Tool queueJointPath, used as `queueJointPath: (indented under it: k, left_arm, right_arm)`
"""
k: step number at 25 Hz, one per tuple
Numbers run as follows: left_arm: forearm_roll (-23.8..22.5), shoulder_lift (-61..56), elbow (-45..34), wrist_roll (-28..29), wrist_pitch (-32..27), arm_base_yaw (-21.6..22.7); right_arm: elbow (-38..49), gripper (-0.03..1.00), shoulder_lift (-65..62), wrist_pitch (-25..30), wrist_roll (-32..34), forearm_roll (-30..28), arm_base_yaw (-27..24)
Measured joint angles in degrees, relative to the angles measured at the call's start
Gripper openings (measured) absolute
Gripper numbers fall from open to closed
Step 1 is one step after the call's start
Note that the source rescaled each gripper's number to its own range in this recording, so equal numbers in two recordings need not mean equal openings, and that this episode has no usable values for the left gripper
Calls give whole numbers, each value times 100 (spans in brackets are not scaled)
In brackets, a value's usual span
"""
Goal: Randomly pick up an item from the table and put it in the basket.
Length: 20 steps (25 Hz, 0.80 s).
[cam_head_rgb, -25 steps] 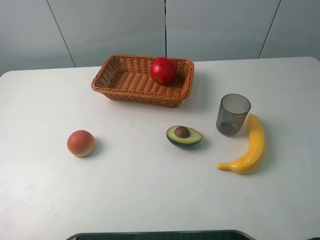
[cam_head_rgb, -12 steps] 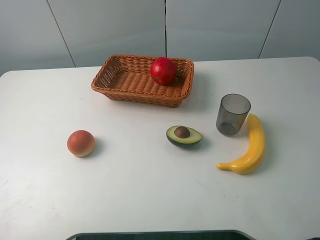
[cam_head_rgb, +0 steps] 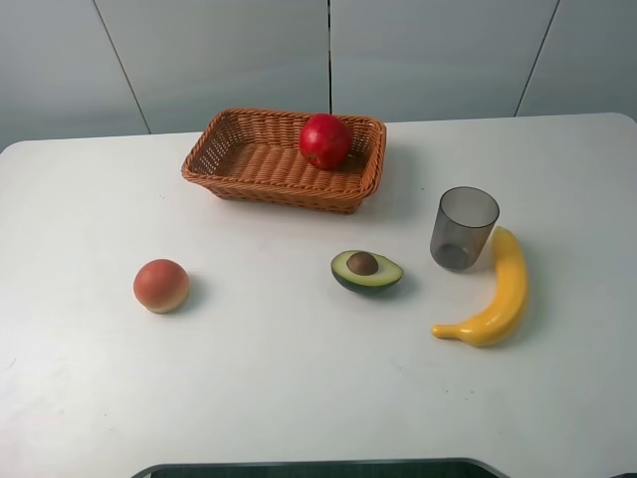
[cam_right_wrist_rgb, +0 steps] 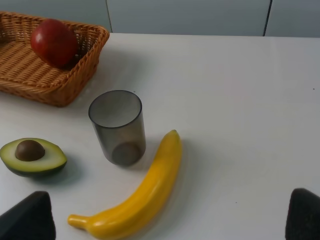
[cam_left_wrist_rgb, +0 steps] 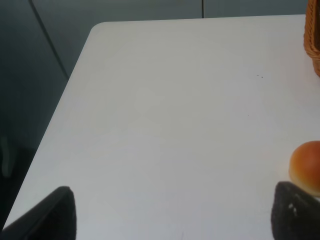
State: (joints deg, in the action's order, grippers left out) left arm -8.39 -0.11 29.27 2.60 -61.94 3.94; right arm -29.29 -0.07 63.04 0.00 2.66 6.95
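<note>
The red apple lies in the wicker basket, well clear of both released end effectors, left and right.

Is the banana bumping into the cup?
No. In the right wrist view the banana lies right beside the cup, but a strip of table shows between them near the cup's base. The high view only makes them seem to overlap.

No text, label, brand, number or sign can be read in any view: the surface, the basket, the apple and the grey cup all show plain, unmarked faces
</note>
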Motion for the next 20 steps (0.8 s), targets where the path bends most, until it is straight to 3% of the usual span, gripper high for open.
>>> queueJointPath:
  k: [20]
  left_arm:
    - [0,0,0,0,0,0]
  right_arm:
    - [0,100,0,0,0,0,0]
